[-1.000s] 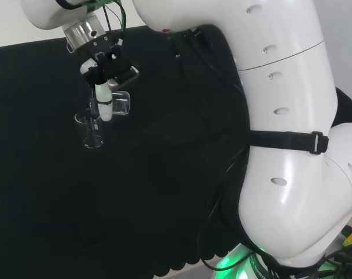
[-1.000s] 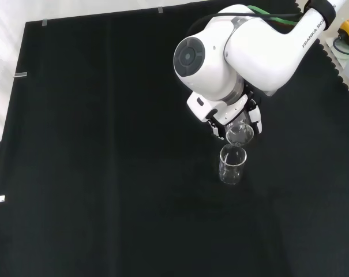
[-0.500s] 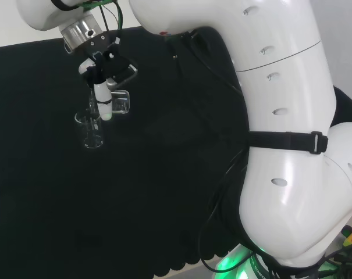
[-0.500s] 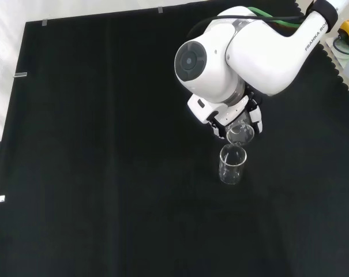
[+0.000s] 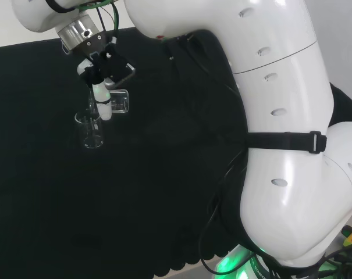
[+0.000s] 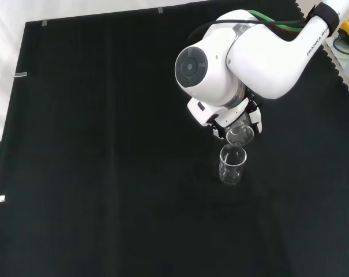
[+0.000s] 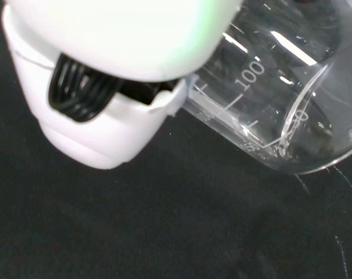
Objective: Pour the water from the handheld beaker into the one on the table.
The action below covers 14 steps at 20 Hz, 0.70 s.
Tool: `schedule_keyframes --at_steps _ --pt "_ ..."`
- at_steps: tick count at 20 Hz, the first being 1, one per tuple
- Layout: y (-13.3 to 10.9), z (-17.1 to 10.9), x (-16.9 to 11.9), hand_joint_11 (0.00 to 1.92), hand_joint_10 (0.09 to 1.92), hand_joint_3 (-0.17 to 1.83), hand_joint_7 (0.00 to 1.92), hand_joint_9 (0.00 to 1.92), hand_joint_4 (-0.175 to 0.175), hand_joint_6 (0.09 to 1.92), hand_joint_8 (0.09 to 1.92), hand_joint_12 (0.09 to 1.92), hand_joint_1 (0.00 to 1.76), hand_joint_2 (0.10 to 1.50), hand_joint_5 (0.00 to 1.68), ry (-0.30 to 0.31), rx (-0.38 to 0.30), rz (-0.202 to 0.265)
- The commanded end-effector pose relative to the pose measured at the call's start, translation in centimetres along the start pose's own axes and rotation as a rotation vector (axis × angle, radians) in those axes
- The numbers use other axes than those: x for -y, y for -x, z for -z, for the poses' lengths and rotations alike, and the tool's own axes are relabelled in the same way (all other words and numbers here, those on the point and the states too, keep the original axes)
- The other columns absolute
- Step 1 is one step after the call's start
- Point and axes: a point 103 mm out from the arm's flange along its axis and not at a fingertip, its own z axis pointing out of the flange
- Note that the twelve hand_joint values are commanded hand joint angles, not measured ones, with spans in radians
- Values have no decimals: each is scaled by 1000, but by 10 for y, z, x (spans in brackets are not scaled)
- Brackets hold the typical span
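Arm: the white arm (image 6: 261, 46) is seen reaching over the black cloth (image 6: 105, 144).
Hand: the hand (image 5: 103, 78) is held above the cloth, its fingers (image 5: 105, 104) curled round the handheld beaker (image 5: 118, 102).
Handheld beaker: tipped on its side within the fingers, its rim directed toward the table beaker (image 6: 232, 164); its graduation marks are seen close up in the wrist view (image 7: 269, 99).
Table beaker: upright on the cloth, just below the fingertips (image 5: 89, 129).
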Motion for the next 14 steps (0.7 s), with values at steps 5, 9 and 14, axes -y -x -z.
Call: schedule_keyframes --at_steps 5,9,14 --pt "-5 0 0 1272 342 683 1639 1457 -175 310 87 708 1440 558 1445 -12 35 -8" --pt "-8 2 1 1272 342 683 1639 1457 -175 311 87 708 1440 558 1445 -14 46 -10" --pt "-11 4 1 1272 344 683 1639 1456 -175 312 87 707 1440 558 1444 -16 57 -15"
